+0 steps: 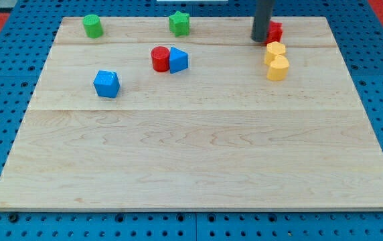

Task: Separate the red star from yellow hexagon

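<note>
The red star (275, 31) lies near the view's top right, partly hidden behind my rod. My tip (259, 39) stands right at the star's left side, touching or nearly touching it. The yellow hexagon (274, 51) sits just below the star, with a small gap or light contact between them. A second yellow block (278, 68) touches the hexagon from below.
A red cylinder (159, 59) and a blue triangle (178, 60) touch each other at the upper middle. A blue cube-like block (106, 84) lies at the left. A green cylinder (92, 26) and a green star (179, 23) sit along the wooden board's (191, 167) top edge.
</note>
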You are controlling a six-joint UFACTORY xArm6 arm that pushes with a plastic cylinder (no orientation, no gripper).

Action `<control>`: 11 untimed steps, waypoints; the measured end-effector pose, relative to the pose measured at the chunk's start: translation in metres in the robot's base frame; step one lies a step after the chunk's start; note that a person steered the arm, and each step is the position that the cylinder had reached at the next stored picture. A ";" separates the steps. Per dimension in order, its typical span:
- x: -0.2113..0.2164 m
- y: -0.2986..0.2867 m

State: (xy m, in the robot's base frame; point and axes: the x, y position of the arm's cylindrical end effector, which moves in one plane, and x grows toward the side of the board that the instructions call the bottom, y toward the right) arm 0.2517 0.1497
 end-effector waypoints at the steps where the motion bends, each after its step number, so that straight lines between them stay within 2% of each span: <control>1: -0.004 0.019; 4: 0.010 0.015; 10: 0.011 0.037; 11: 0.032 0.036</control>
